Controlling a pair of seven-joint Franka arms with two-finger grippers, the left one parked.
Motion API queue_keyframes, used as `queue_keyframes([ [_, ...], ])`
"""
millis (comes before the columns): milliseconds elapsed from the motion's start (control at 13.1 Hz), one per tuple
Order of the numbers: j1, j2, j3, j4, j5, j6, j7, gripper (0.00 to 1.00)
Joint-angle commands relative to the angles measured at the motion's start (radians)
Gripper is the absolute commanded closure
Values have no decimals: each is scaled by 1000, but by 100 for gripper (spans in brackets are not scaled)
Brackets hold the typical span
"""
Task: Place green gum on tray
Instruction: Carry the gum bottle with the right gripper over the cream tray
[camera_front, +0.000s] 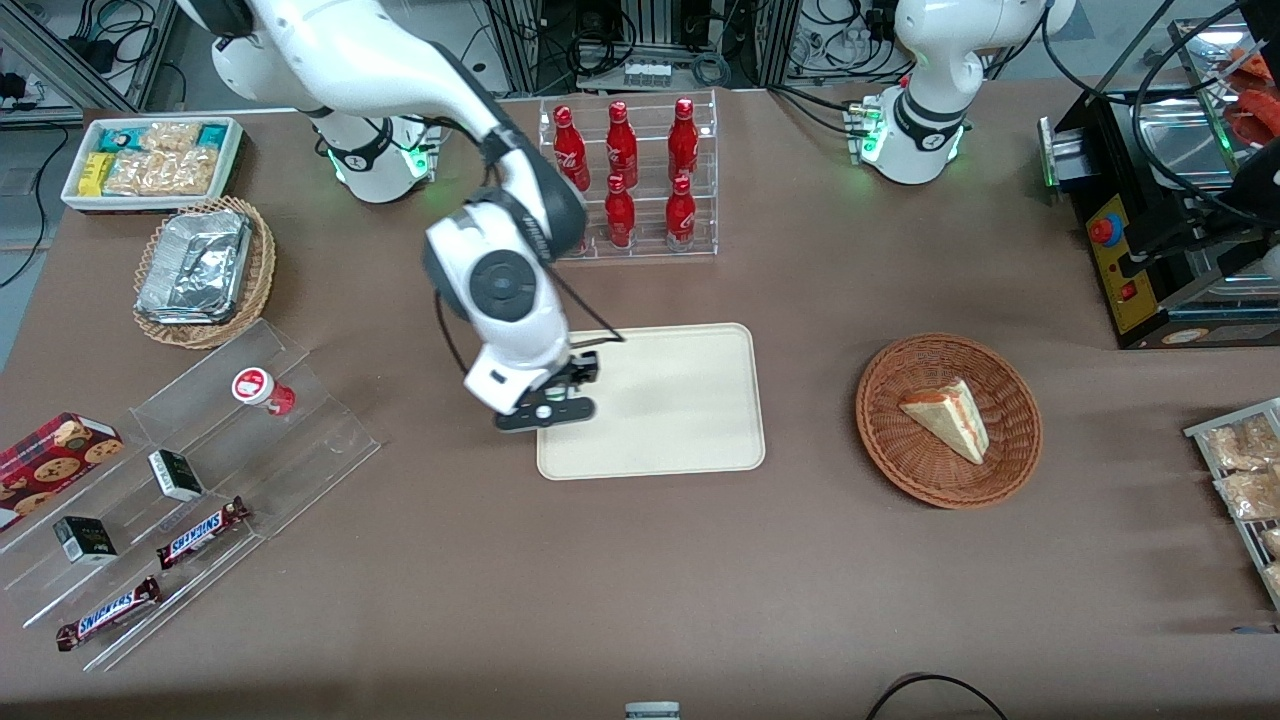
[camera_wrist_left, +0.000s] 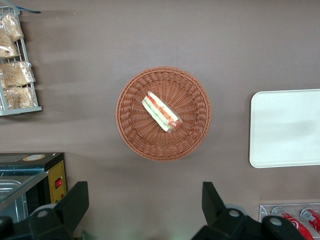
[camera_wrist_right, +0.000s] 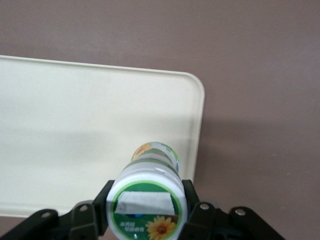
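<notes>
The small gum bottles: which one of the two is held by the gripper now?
The green gum, with the green-rimmed top and flower label; the gripper is shut on it over the tray. The red-topped bottle stands on the clear stepped rack.

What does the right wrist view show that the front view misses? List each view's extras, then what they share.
Only the right wrist view shows the green gum, clamped upright between the fingers above the tray's edge.

Only the front view shows the wider table: the red-topped bottle on the clear shelf, the cola rack, and the basket holding a sandwich. There the arm hides the gum.

Both show the tray, nothing resting on it, and the gripper at its edge toward the working arm's end.
</notes>
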Motion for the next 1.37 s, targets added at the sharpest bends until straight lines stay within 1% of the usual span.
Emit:
queue_keyframes([
  [0,42,103,-10,121,24,-12,105,100],
  [229,74,145,-6,122,73,72,169,100],
  [305,82,155,-6,122,78,87,182,100],
  [839,120,217,-6,119,78,190,202,100],
  [1068,142,234,-7,115,76,256,202,100],
  [1220,149,241,-7,111,72,264,202,100],
  [1297,149,246,-7,111,70,264,201,98],
])
